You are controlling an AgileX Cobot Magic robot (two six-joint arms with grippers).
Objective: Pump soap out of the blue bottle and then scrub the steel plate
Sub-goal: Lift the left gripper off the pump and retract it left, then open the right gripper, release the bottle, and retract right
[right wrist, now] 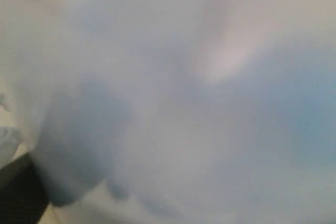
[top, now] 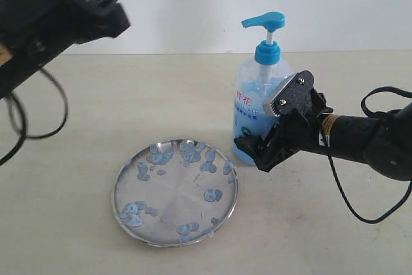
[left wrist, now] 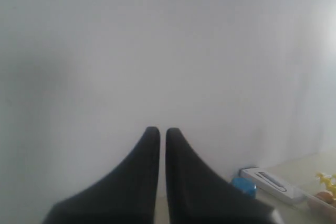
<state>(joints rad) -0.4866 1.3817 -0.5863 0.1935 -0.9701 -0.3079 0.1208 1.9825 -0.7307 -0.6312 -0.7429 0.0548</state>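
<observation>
**A:** Nearest to us, the steel plate [top: 116, 192] is lying on the table [top: 335, 236], and we are already seeing soap [top: 212, 194] dotted over it in pale blue blobs. So what are we working on?

**B:** We are judging the pumping as done. The bottle [top: 248, 104] is standing upright just beyond the plate's far right rim. Our right gripper [top: 265, 132] is reaching in from the right, with its jaws spread wide across the bottle's lower body.

**A:** Are we squeezing it?

**B:** We cannot tell. The right wrist view is showing only a blue blur, so we are very close to the bottle, but the pictures aren't showing any pressure on it.

**A:** And the left gripper [left wrist: 163, 130]?

**B:** We are holding it high at the far left, fingers pressed together on nothing, well apart from the pump head [top: 265, 20].

**A:** How are we doing this step well?

**B:** If we are letting go, we are wanting both jaws clear of the bottle's sides before backing straight out to the right. A dragged jaw could tip a tall bottle toward the plate. If we are pumping more, we are steadying the bottle low and pressing straight down on the pump head. We are not seeing any scrubber for what follows.
</observation>
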